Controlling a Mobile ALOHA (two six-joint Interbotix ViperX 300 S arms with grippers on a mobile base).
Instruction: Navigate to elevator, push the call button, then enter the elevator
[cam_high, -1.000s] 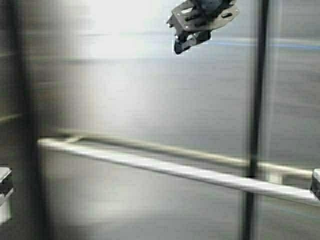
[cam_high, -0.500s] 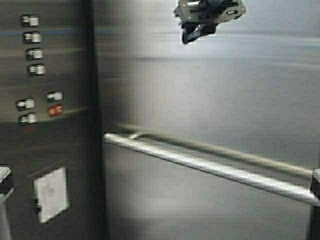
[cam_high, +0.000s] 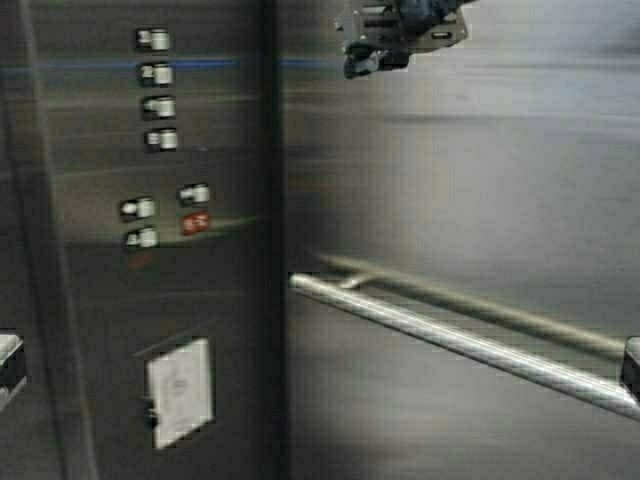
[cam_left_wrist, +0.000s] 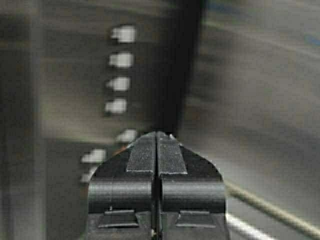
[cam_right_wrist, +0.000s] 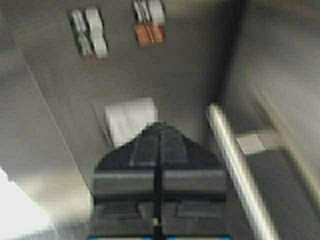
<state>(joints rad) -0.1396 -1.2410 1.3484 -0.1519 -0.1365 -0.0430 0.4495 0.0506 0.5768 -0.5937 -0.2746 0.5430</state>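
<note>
I am inside the elevator cab, facing its brushed steel wall (cam_high: 460, 180) and a round handrail (cam_high: 450, 336). The call button is out of view. My right gripper (cam_high: 358, 66) is raised at the top of the high view, shut and empty, a little way off the wall. In its wrist view the shut fingers (cam_right_wrist: 159, 124) point towards a white plate (cam_right_wrist: 127, 119). My left gripper (cam_left_wrist: 157, 134) is shut and empty, out of the high view, and faces the panel of floor buttons (cam_left_wrist: 120, 70).
A dark steel panel on the left carries a column of small floor buttons (cam_high: 155, 90), a red button (cam_high: 195, 223) and a white rectangular plate (cam_high: 180, 392). The handrail (cam_right_wrist: 235, 160) sticks out from the wall on the right.
The robot has turned left: the whole scene has slid right in the high view. The button panel has come into view and the handrail has moved right.
</note>
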